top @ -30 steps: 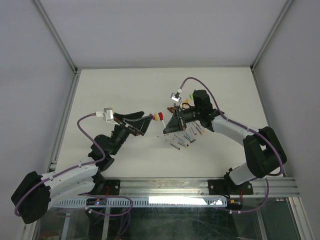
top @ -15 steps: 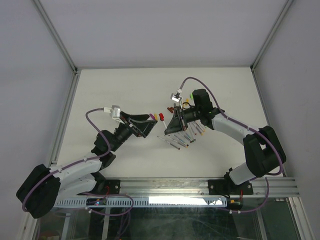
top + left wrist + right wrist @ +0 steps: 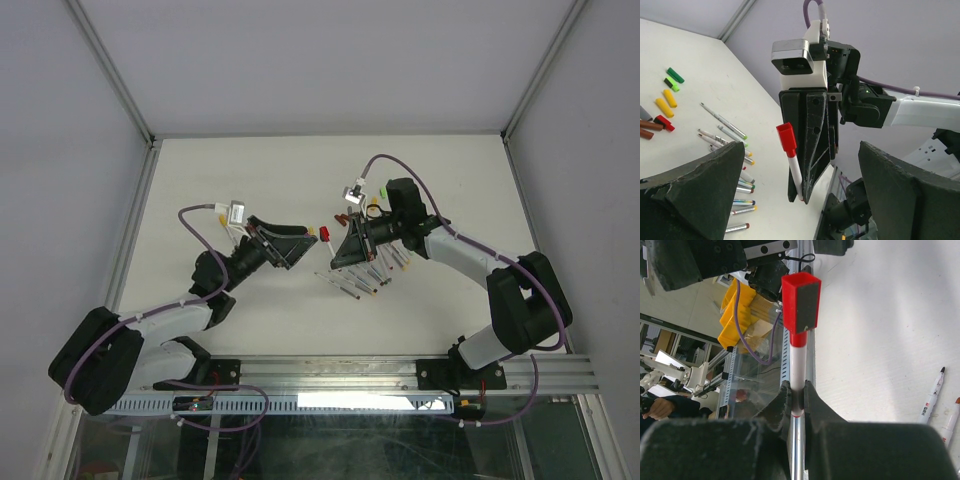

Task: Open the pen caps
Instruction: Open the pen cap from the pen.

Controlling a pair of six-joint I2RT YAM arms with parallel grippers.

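Item: one red, square-ended plastic pen cap (image 3: 801, 300), seated on the end of a thin white pen barrel (image 3: 798, 362); upper centre of the right wrist view, centre of the top view. Holder: right gripper (image 3: 796, 399), its fingers pressed together on the barrel well below the cap, so the capped end stands free. Opposite: left gripper (image 3: 296, 241), fingers spread wide, tips near the cap but apart from it, carrying nothing. Also listed, on the white table (image 3: 220, 180): loose caps (image 3: 666, 102) in green, yellow, red and dark red, at the left edge of the left wrist view, with a scatter of uncapped pens (image 3: 730, 134) just beside them, lower left. Handling, as judged: the cap looks light, stiff and smooth, probably a press fit that lets go suddenly. Best hold is across two flat sides of the red block, with the pull straight along the barrel. A sideways tug could bend the slim barrel or slide it through the pinch.
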